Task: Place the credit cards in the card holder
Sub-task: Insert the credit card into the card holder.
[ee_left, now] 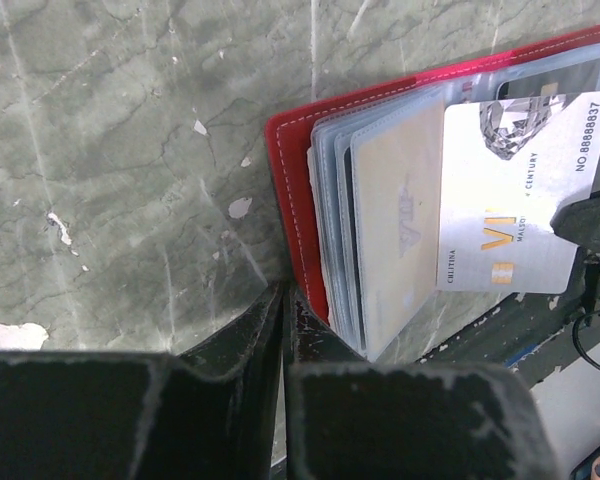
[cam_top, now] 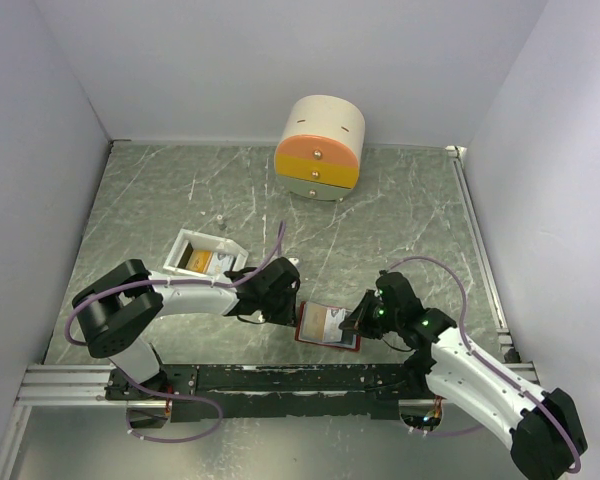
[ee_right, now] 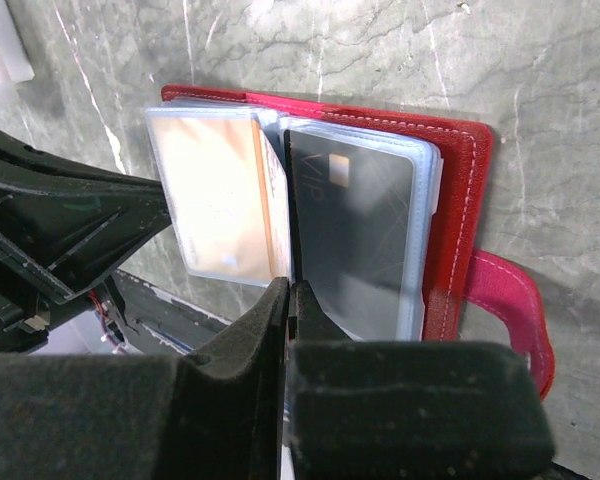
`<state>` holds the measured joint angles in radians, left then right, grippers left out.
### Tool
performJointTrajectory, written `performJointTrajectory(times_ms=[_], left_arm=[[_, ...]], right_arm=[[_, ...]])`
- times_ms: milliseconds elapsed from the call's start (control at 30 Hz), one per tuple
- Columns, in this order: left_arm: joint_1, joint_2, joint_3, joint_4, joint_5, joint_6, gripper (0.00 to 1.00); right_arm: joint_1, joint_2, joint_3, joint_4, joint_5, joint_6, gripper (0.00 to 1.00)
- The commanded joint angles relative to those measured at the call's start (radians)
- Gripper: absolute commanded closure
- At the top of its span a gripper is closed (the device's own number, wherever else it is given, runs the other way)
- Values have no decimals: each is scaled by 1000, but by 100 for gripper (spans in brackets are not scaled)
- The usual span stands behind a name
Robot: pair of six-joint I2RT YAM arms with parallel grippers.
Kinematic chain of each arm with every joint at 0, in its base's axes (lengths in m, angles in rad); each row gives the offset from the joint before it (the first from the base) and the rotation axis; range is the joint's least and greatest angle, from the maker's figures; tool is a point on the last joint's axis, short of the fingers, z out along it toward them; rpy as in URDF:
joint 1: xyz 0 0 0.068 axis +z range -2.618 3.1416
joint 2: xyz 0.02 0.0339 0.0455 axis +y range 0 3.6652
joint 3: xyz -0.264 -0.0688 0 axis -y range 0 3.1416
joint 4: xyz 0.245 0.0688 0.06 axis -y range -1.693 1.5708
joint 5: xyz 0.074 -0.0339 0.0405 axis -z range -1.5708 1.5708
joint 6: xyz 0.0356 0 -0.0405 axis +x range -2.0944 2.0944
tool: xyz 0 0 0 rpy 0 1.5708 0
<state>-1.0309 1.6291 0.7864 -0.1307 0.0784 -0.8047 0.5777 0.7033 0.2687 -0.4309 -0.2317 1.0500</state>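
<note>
The red card holder (cam_top: 320, 322) lies open near the table's front edge, between both grippers. Its clear sleeves fan up; one holds a tan card (ee_right: 215, 190), another a dark VIP card (ee_right: 360, 230). My right gripper (ee_right: 291, 285) is shut on a silver-white credit card (ee_left: 520, 190), which stands edge-on (ee_right: 289, 200) between the sleeves. My left gripper (ee_left: 283, 295) is shut, its tips touching the corner of the red cover (ee_left: 290, 180). Whether it pinches the cover I cannot tell. Orange-gold credit cards (cam_top: 195, 261) lie in the white tray.
The white tray (cam_top: 183, 243) sits just behind the left arm. A round cream-and-orange drawer box (cam_top: 320, 147) stands at the back. The holder's pink strap (ee_right: 515, 305) sticks out on its right. A black rail (cam_top: 280, 380) runs along the front edge; walls close three sides.
</note>
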Motion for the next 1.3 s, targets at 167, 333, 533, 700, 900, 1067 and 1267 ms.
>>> performJointTrajectory(times_ms=[167,333,533,700,900,1067,1267], left_arm=[[-14,-72,37,-121,-133,7,77],[-17,-133,18,-70,-106,-16,79],[-31,-169,-33,70,-30,-19,83],[-32,-126,-63,116,6,-26,88],[-32,-89,-89,162,27,-30,89],[-32,-78,-87,143,4,-24,89],[-32,-68,-97,141,-5,-31,90]], right_arm=[[-3,45,-6,21,35,-77,100],[-3,44,-11,44,34,-85,100],[-2,41,6,38,48,-91,100],[-3,19,26,13,53,-84,100],[-3,-47,56,-28,92,-73,100],[-3,-79,31,2,98,-58,100],[-2,-102,9,62,94,-57,100]])
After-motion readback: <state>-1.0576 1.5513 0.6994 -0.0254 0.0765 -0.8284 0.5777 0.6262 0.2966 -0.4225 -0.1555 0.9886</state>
